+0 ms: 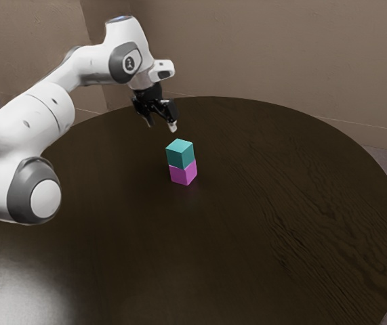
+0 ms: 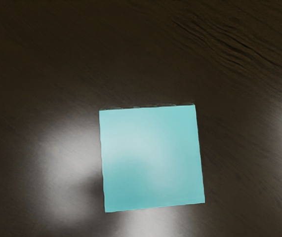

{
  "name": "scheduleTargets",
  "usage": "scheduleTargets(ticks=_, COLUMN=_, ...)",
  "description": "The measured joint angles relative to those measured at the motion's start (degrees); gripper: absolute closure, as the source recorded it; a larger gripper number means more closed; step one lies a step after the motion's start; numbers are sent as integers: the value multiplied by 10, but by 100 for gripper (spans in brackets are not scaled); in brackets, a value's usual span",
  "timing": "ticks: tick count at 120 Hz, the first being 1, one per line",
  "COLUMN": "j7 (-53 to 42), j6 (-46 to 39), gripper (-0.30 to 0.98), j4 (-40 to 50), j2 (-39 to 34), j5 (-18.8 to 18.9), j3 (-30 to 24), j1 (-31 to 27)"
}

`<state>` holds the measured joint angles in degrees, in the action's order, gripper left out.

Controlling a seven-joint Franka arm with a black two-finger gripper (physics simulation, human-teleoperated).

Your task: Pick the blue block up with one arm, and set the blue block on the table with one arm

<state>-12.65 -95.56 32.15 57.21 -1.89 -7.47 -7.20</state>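
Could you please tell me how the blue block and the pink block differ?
The blue block is teal, while the pink block is magenta. The blue block sits on the pink block, whereas the pink block rests on the table. Both look like plain cubes of similar size.

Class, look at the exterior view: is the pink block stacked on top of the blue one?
No, the pink block sits underneath, with the blue block on top.

White arm (image 1: pixel 30 125) in a high arch — black end effector (image 1: pixel 161 125) downward, fingers (image 1: pixel 173 126) apart.
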Motion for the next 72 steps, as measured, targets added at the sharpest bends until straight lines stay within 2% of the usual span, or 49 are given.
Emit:
scheduleTargets(ticks=28, j7=-20, j6=-23, gripper=0, j4=-7, j2=46, j5=-9, j3=-3, j1=1)
scheduleTargets(ticks=72, j7=-39, j6=-23, gripper=0, j4=-8, j2=52, j5=-8, j3=0, j1=18)
